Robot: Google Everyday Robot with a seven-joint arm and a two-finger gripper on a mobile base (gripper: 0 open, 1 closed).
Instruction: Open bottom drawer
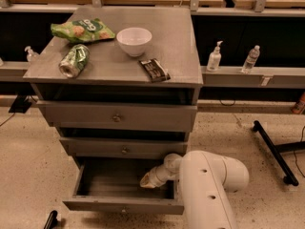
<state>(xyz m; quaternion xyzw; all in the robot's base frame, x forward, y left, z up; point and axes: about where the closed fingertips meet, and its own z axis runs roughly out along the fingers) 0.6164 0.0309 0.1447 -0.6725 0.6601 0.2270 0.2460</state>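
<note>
Speckled beige floor (28, 166) all round, and low down the robot's cream-coloured gripper (151, 178) sits inside the pulled-out bottom drawer (124, 205), over toward its right end. Honestly can't tell if the gripper is clenched or released, it's just a pale lump from where I'm standing. That drawer, the lowest grey wooden one with the slim front and a tiny round knob (123, 210), stands well open. The chunky white arm (209, 185) curves up just beside the drawer's right corner. Above it, the medium grey drawer (125, 148) and the tall grey drawer (116, 117) both sit pushed in. On the grey cabinet top (176, 37): a white bowl (134, 40), a green crisp bag (82, 31), a green can (74, 60) lying on its side, and a dark snack bar wrapper (154, 70) near the bowl. Off to the right, a grey ledge (228, 75) holds a white pump bottle (214, 57) and a clear water bottle (250, 58), close together.
</note>
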